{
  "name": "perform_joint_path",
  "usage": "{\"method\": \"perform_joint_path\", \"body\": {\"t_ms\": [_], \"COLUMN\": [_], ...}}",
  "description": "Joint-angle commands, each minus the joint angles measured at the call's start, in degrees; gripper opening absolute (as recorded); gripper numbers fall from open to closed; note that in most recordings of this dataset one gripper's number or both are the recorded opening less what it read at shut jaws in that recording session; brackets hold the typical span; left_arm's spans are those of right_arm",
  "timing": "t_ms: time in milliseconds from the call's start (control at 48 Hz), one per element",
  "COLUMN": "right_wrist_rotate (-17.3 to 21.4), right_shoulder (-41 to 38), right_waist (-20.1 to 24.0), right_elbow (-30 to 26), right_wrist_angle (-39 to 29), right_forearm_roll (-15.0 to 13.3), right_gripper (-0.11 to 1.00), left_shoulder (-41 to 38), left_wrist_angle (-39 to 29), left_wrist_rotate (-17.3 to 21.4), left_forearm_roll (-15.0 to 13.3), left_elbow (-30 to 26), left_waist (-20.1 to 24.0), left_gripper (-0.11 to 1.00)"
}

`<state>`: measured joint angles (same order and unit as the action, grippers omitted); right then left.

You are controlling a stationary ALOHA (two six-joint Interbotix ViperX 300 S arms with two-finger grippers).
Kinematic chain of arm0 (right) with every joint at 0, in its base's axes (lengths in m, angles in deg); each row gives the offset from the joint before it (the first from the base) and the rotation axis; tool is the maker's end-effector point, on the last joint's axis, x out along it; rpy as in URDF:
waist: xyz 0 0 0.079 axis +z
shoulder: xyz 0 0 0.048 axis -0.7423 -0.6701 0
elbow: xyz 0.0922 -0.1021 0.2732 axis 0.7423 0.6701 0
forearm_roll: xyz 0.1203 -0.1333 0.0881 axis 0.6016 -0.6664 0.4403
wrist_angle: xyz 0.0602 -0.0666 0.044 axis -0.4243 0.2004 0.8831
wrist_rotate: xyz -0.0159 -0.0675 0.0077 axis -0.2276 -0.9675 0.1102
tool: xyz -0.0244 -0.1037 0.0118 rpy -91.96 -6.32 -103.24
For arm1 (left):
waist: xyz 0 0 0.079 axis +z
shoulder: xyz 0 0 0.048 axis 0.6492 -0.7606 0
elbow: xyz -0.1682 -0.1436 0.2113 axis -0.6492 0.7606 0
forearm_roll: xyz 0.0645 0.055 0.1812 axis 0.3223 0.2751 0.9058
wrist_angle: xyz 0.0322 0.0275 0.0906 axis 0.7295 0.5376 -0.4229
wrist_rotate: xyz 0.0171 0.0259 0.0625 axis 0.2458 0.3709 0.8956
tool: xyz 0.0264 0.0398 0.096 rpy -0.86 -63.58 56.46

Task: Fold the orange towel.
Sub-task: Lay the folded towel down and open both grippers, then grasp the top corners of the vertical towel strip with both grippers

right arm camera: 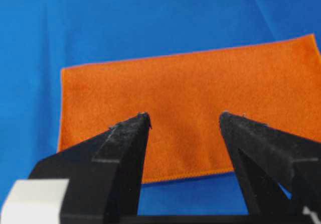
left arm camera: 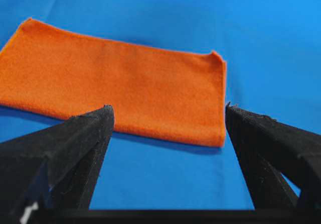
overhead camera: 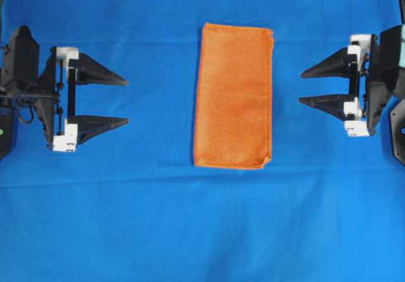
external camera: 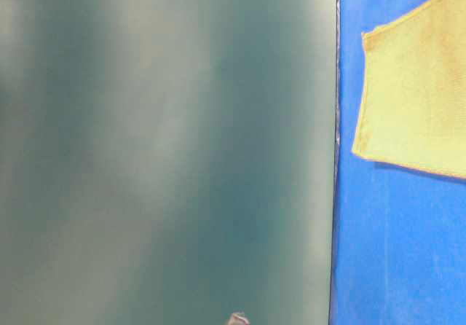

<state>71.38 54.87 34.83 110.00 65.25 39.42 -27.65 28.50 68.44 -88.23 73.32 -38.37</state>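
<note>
Surface: bench covered by a plain blue cloth (overhead camera: pixel 190 231), smooth with faint creases, filling the overhead view.

Item 1: orange towel (overhead camera: pixel 233 95). Fuzzy pile, thin stitched hem. Lies flat at the centre of the bench as a tall narrow rectangle, its long sides facing the two arms. A thin hem shows along the right edge, with the top right corner slightly uneven. In the table-level view the towel (external camera: pixel 419 92) shows only at the upper right and looks yellowish; a blurred grey-green panel (external camera: pixel 167 150) fills most of that picture.

Item 2: left gripper (overhead camera: pixel 126 100). At the left edge of the bench, pointing toward the towel, well apart from it. Jaws spread wide, nothing between them. Its wrist view shows the towel (left arm camera: pixel 115 83) beyond both black fingertips (left arm camera: pixel 103 121).

Item 3: right gripper (overhead camera: pixel 301 86). At the right edge, pointing toward the towel, apart from it. Jaws spread wide, nothing held. Its wrist view shows the towel (right arm camera: pixel 190 98) beyond the fingertips (right arm camera: pixel 138 128).
</note>
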Motion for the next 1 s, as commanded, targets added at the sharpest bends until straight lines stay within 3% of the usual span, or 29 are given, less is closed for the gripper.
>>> {"method": "perform_joint_path", "body": {"t_ms": [0,208,500,688,980], "right_wrist_rotate": [0.1,0.1,-1.1,-1.9,-2.0], "right_shoulder": [0.1,-2.3,-17.7,-28.7,-40.4], "right_waist": [-0.4,-6.0,-16.3,-19.2,-21.8], "right_elbow": [-1.1,-4.0,-9.9,-14.6,-19.0], "right_wrist_angle": [0.3,-0.4,-1.8,-2.1,-1.2], "right_forearm_roll": [0.2,1.2,0.4,-1.2,-2.1], "right_gripper": [0.61,0.61,0.61,0.61,0.61], "left_shoulder": [-1.0,-8.3,-23.9,-33.9,-47.0], "left_wrist_angle": [0.8,2.4,0.4,-1.3,-1.0], "left_wrist_rotate": [0.1,0.6,6.9,8.0,8.3], "left_forearm_roll": [0.2,0.4,0.4,0.4,0.4], "left_elbow": [-1.8,-7.2,-20.6,-27.9,-34.8], "left_waist": [0.4,5.3,13.5,17.9,22.0], "left_gripper": [0.90,0.90,0.90,0.90,0.90]}}
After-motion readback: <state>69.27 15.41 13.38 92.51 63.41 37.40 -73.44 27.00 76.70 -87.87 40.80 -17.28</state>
